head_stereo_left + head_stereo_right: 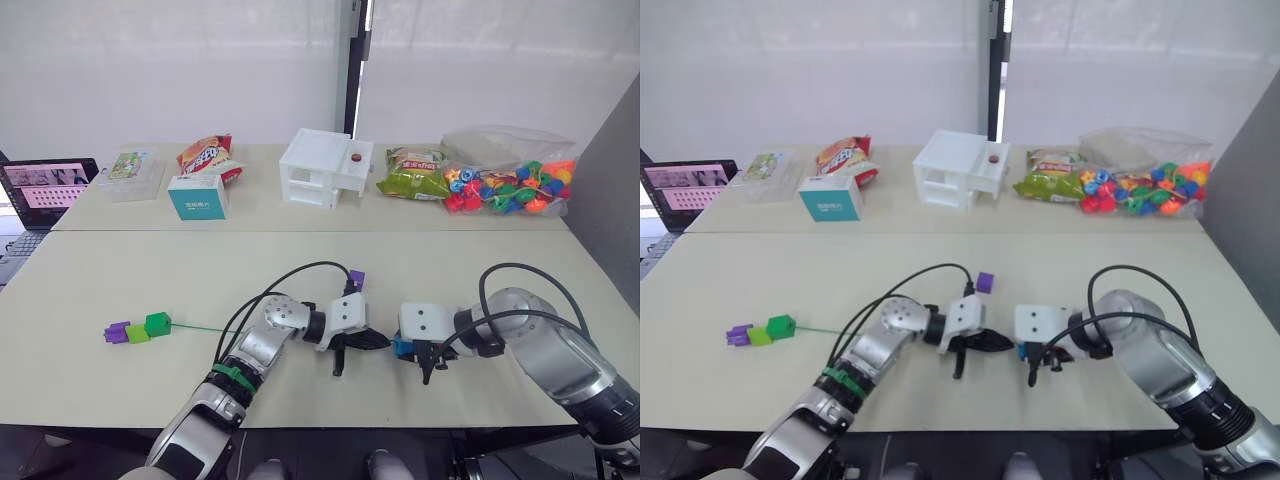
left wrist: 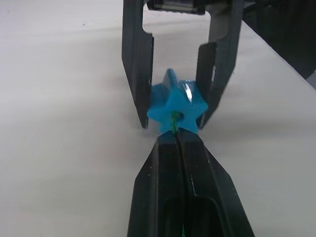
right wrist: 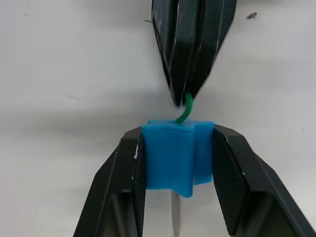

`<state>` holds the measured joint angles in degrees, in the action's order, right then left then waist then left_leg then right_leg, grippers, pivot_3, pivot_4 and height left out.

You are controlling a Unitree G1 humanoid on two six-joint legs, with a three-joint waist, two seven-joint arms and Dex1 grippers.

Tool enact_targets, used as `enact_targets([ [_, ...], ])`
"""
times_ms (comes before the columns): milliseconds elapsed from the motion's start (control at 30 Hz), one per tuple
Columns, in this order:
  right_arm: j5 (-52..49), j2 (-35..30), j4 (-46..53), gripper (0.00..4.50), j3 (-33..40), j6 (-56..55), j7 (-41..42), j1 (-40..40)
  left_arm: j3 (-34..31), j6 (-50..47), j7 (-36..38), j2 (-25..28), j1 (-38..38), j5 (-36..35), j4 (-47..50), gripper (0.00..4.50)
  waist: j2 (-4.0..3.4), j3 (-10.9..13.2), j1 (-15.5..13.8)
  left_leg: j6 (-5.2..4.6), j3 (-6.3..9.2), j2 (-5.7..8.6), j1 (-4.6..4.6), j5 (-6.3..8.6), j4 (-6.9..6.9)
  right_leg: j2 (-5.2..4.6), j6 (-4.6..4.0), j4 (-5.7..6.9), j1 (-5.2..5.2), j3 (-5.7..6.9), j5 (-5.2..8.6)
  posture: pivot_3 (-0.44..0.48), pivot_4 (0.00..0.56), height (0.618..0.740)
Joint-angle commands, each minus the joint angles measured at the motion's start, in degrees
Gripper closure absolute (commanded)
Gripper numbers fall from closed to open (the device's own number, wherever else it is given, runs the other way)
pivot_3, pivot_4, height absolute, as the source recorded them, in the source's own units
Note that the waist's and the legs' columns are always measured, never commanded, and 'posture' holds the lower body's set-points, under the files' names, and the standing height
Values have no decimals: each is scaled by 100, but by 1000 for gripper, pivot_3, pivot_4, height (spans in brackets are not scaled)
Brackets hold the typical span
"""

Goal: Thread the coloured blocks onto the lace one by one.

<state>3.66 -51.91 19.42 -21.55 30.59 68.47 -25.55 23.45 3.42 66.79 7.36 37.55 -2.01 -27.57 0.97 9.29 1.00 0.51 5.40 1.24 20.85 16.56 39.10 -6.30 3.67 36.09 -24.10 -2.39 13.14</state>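
At the near edge of the bench (image 1: 120,270), the two hands meet tip to tip. The left hand (image 2: 177,140) is clenched on the lace (image 3: 185,111), its fingers pressed flat together with the green cord pinched at their very tips. The right hand (image 3: 178,153) grasps the blue block (image 3: 177,154) between its two fingers, one on each side. The lace runs from the left fingertips straight into the hole in the face of the blue block, and a stiff greyish tip (image 3: 176,213) pokes out of the block's far side, between the right fingers.

To the robot's left, well apart from the hands, three blocks sit in a row touching one another: a purple block (image 1: 117,331), a lime green block (image 1: 137,333) and a darker green block (image 1: 157,323). A thin line of green lace leads from them toward the left arm. A second purple block (image 1: 357,279) lies alone on the bench just beyond the left hand.

Along the far side stand a laptop (image 1: 48,185), a clear plastic box (image 1: 131,174), a teal carton (image 1: 197,197), a red snack bag (image 1: 208,155), a white plastic drawer unit, a green snack bag (image 1: 413,172) and a clear bag of bright beads (image 1: 510,180).
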Motion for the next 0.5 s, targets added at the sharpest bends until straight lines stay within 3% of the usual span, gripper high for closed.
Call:
enact_targets([
  [33, 26, 66, 16, 3152, -76, 57, -37, 48, 25, 152, -75, -85, 114, 49, -36, 4500, 0, 0, 0, 0, 0, 0, -2, 0, 0, 0, 0, 1, 0, 0, 0, 0, 150, 740],
  [233, 75, 91, -10, 3152, -57, 3, -86, 36, -32, 70, 87, 242, 218, 146, -75, 4500, 2, 0, 8, 0, 0, 0, -1, 0, 1, 1, 0, 1, -1, 0, 0, 0, 150, 740],
  [400, -112, 162, 74, 3152, -33, 333, 43, -5, -166, -269, 323, 521, 265, -9, 91, 3010, 1, 0, 21, 0, 0, -1, -2, 0, 0, 2, 0, 2, -1, 0, 0, 0, 150, 740],
  [467, -159, 194, 78, 2080, 6, 411, 25, -52, -244, -310, 304, 572, 276, -45, 141, 2339, 1, 0, 11, 0, 1, -1, -2, 0, 0, 2, 0, 4, -1, 0, 0, 0, 150, 740],
  [500, -164, 192, 74, 1775, 16, 428, 26, -77, -290, -331, 285, 586, 284, -78, 171, 2003, 1, 0, 7, 0, 2, -1, 0, 0, 1, 2, 0, 4, -2, 0, 0, 0, 150, 740],
])
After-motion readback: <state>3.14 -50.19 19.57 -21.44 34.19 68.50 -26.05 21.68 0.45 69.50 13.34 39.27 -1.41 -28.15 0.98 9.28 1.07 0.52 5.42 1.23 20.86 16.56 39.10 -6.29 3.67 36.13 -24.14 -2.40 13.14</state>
